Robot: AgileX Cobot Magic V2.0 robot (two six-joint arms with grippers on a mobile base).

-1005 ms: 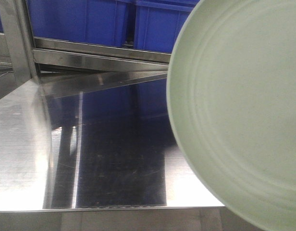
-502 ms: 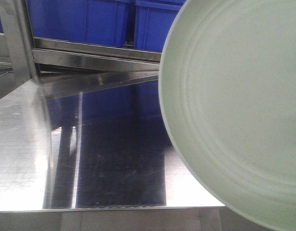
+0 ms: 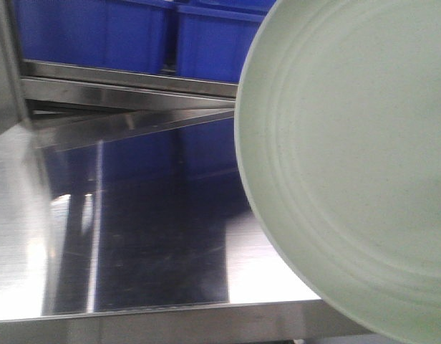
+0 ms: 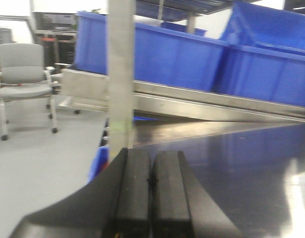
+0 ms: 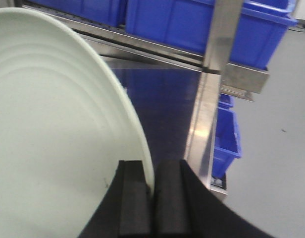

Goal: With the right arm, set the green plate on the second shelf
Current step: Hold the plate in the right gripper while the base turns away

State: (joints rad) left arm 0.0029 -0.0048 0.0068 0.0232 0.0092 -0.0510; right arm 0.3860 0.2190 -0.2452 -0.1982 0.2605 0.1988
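Observation:
The pale green plate [image 3: 356,165] fills the right side of the front view, held up on edge and close to the camera, over the right part of the shiny steel shelf [image 3: 134,236]. In the right wrist view the green plate [image 5: 53,129] takes up the left half, and my right gripper [image 5: 153,168] is shut on its rim, one black finger on each face. My left gripper [image 4: 152,158] is shut with nothing between its fingers, at the shelf's left end beside a steel upright post [image 4: 121,74].
Big blue bins [image 3: 127,36] stand on the shelf level above, behind a steel rail [image 3: 127,89]. A steel post [image 5: 217,59] stands at the shelf's right end, with another blue bin [image 5: 227,139] lower down. A grey office chair [image 4: 24,79] stands on the floor at the left.
The view has shifted so the shelf and bins sit further left and lower in frame. The plate stays at the right, covering slightly more of the view than a second ago.

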